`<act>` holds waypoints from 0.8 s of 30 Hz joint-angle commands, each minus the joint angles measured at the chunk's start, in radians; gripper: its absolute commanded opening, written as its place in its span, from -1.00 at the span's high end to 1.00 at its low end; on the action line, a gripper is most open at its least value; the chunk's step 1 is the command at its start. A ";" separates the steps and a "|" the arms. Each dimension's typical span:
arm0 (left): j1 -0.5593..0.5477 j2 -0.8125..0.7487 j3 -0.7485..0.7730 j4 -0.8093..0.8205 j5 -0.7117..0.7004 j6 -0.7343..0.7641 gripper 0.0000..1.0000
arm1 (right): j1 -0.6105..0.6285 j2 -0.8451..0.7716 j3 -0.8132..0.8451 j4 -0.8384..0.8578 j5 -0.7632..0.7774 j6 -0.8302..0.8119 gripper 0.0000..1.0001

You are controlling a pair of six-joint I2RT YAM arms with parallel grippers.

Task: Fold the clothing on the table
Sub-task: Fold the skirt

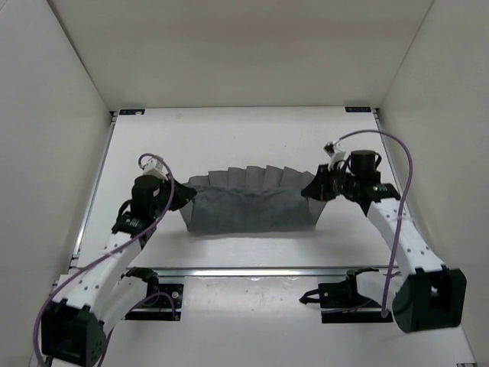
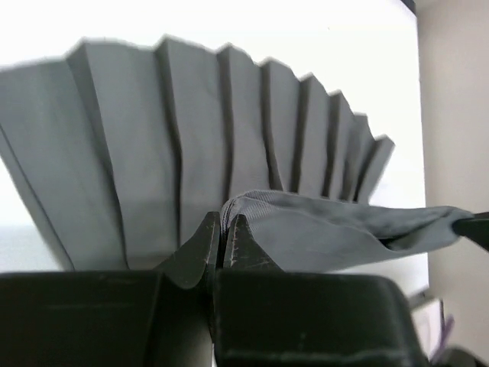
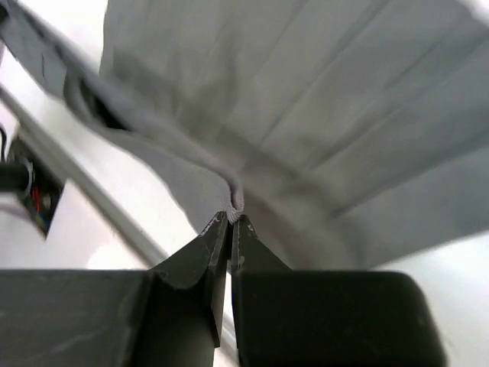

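Two grippers pinch the clothing at opposite ends. The left gripper is clamped narrow on the ribbed band edge at the garment's 9 o'clock end, and the right gripper is clamped just as tight on the same edge at the 3 o'clock end. Each wrist view shows the fabric caught between nearly touching fingertips.

The dark grey garment sits at the middle of the table. Its band is stretched between the two grippers, and its pleated, jagged hem fans out toward 12 o'clock.

No writing can be read. The two black corner brackets at the table's far corners, about 11 and 1 o'clock, each carry a small blue mark that is too small to make out.

A purple cable loops over each arm. A metal rail runs across at 6 o'clock, with the black base mounts just in front of it. White walls close in the table at 9, 12 and 3 o'clock. From above, the wrists and gripper bodies cover the two pinched corners. In the wrist views the black fingers hide the fabric nearest the camera.
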 commanded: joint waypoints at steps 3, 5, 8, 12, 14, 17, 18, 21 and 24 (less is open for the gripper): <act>0.034 0.284 0.169 0.191 -0.069 0.064 1.00 | -0.073 0.279 0.206 0.246 -0.051 0.004 1.00; 0.042 0.385 0.206 0.239 -0.064 0.072 1.00 | -0.092 0.390 0.261 0.297 -0.052 0.005 0.99; 0.045 0.539 0.251 0.299 -0.069 0.059 1.00 | -0.127 0.542 0.327 0.416 -0.081 0.079 1.00; 0.056 0.735 0.329 0.384 -0.061 0.042 1.00 | -0.128 0.760 0.480 0.451 -0.075 0.105 1.00; 0.060 0.806 0.364 0.401 -0.052 0.049 1.00 | -0.119 0.840 0.559 0.420 -0.067 0.091 1.00; 0.074 0.903 0.409 0.434 -0.058 0.055 1.00 | -0.116 0.967 0.686 0.383 -0.035 0.079 0.98; 0.078 0.929 0.418 0.441 -0.068 0.046 0.99 | -0.112 1.021 0.745 0.374 -0.032 0.076 1.00; 0.091 0.990 0.464 0.444 -0.071 0.045 0.93 | -0.104 1.130 0.899 0.279 0.018 0.050 1.00; 0.100 1.053 0.522 0.417 -0.066 0.056 0.90 | -0.095 1.230 1.026 0.231 0.054 0.053 1.00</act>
